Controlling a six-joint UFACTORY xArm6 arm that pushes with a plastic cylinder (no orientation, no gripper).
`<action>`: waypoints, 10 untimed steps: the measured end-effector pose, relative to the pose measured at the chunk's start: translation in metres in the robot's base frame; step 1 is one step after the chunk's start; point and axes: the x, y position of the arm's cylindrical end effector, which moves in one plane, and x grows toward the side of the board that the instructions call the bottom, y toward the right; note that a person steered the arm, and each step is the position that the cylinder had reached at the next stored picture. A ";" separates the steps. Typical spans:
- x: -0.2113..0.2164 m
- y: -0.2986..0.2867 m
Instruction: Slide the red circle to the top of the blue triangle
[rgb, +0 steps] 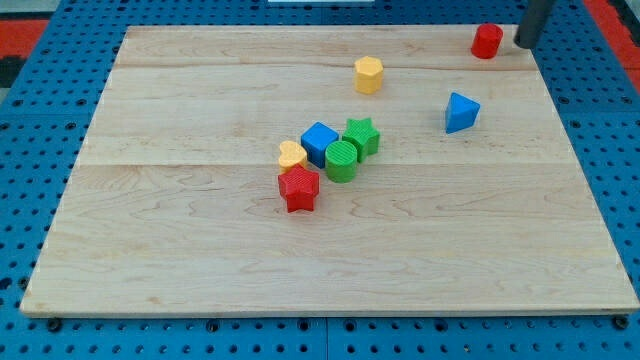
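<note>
The red circle (487, 41) stands near the board's top right corner. The blue triangle (461, 112) lies below it and slightly to the left, about 70 pixels away. My tip (526, 43) is the lower end of the dark rod at the view's top right; it sits just to the right of the red circle, with a small gap between them.
A yellow hexagon (368, 75) sits left of the red circle. A cluster lies mid-board: blue cube (320, 143), green star (361, 136), green circle (341, 160), yellow heart (292, 155), red star (299, 188). The wooden board (150, 250) rests on a blue pegboard.
</note>
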 end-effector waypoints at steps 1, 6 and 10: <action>-0.019 -0.002; 0.003 -0.060; 0.043 -0.115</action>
